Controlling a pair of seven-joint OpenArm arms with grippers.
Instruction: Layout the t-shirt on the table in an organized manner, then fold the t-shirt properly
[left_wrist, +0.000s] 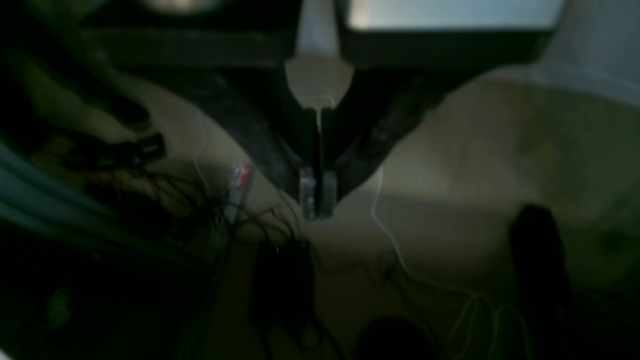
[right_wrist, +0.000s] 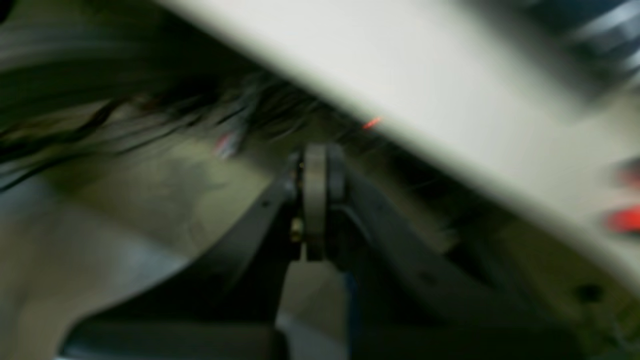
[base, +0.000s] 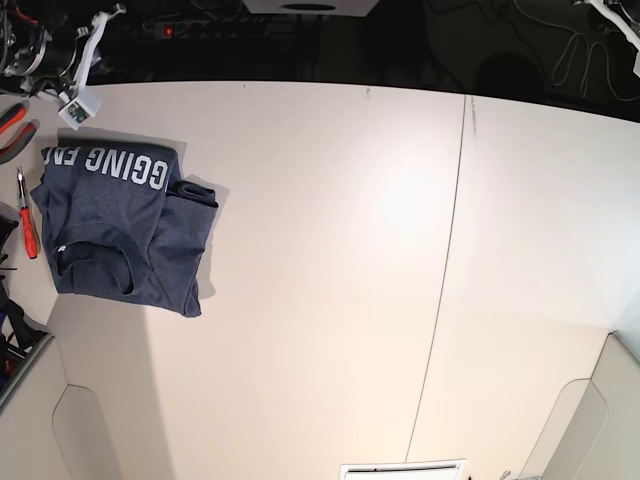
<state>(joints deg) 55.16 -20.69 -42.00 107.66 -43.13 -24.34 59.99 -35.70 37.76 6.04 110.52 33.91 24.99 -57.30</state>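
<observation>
Nearest first: dark left fingers (left_wrist: 307, 192) pressed pad to pad with nothing between them, hanging over a dim floor strewn with thin black and white cables (left_wrist: 390, 240). Same for the right fingers (right_wrist: 315, 200): shut, empty, blurred, with a pale slab edge running diagonally above. Cloth only in the top right corner of the right wrist view, so probably both parked off the work surface.

Next, in the base view, the wide off-white matte bench (base: 330, 280), bare across the near and middle stretch, crossed by a thin dark seam line (base: 445, 270).

Further back, at the far left corner of the bench, the large heathered navy-blue short-sleeved cotton t-shirt (base: 125, 235): folded into a compact, slightly skewed rectangle, ribbed crew collar (base: 95, 262) toward the near side, white block lettering (base: 110, 163) along the far edge. Small flap of fabric (base: 197, 192) poking out at the shirt's right edge. Just beside its left edge, a red-handled tool (base: 27, 225).

Judged from this: folding looks essentially done, with only tidying or retreat left. To finish well:
- Keep both sets of fingers shut and away from the cloth, so as not to snag and undo a fold.
- If tidying, open only just above the stray flap, pinch only that top layer, and tuck it in low and slow.
- Avoid dragging the bundle toward the red-handled tool or off the bench edge.
- Press lightly on the top layer afterwards rather than lifting the stack.
</observation>
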